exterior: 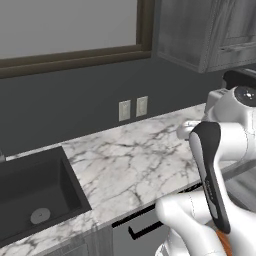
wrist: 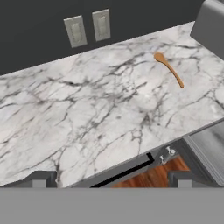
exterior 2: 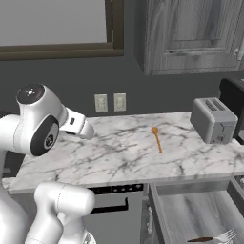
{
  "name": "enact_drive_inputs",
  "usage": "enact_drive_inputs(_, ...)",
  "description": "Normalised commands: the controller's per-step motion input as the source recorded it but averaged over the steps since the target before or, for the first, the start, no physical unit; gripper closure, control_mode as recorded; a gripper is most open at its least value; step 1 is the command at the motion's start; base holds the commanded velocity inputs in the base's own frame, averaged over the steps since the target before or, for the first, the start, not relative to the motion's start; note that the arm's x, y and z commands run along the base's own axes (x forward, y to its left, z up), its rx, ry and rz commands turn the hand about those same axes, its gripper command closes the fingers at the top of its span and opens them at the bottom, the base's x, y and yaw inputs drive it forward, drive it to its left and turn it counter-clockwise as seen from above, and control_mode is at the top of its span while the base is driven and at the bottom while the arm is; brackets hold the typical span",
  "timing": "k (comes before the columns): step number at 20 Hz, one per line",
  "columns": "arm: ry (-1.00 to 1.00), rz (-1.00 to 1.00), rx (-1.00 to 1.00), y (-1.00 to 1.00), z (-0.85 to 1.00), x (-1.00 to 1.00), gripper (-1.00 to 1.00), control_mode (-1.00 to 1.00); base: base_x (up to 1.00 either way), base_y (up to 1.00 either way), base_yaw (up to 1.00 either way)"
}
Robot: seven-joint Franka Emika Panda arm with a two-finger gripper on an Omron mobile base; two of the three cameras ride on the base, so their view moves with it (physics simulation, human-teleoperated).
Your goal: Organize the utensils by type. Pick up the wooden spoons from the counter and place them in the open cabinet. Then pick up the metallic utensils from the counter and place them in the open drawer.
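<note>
Lying on the white marble counter (exterior 2: pixel 124 152), a slim wooden spoon (exterior 2: pixel 157 139) sits right of centre in the right base view, bowl toward the wall, handle toward the front edge, left of the toaster (exterior 2: pixel 213 119). In the hand view the spoon (wrist: pixel 168 69) is at upper right, well apart from the gripper (wrist: pixel 111 178), whose two fingertips (wrist: pixel 40 179) stand spread wide at the bottom with nothing between them. The open drawer (exterior 2: pixel 195 214) at lower right holds a fork (exterior 2: pixel 224 236) near its front.
</note>
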Motion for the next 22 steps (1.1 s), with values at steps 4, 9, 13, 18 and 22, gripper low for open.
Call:
enact_drive_inputs(4,0.11,0.00,0.01,-0.30,-0.27,0.00,-1.00,-1.00,0.00,0.00,0.00)
enact_drive_inputs(9,0.13,0.00,0.00,-0.35,-0.37,0.01,-1.00,-1.00,0.00,0.00,0.00)
enact_drive_inputs(13,0.16,0.00,0.00,-0.40,-0.37,0.08,-1.00,-1.00,0.00,0.00,0.00)
enact_drive_inputs(18,0.17,0.00,0.00,-0.67,-0.38,0.28,-1.00,-1.00,0.00,0.00,0.00)
enact_drive_inputs(22,0.16,0.00,0.00,-0.56,-0.24,0.29,-1.00,-1.00,0.00,0.00,0.00)
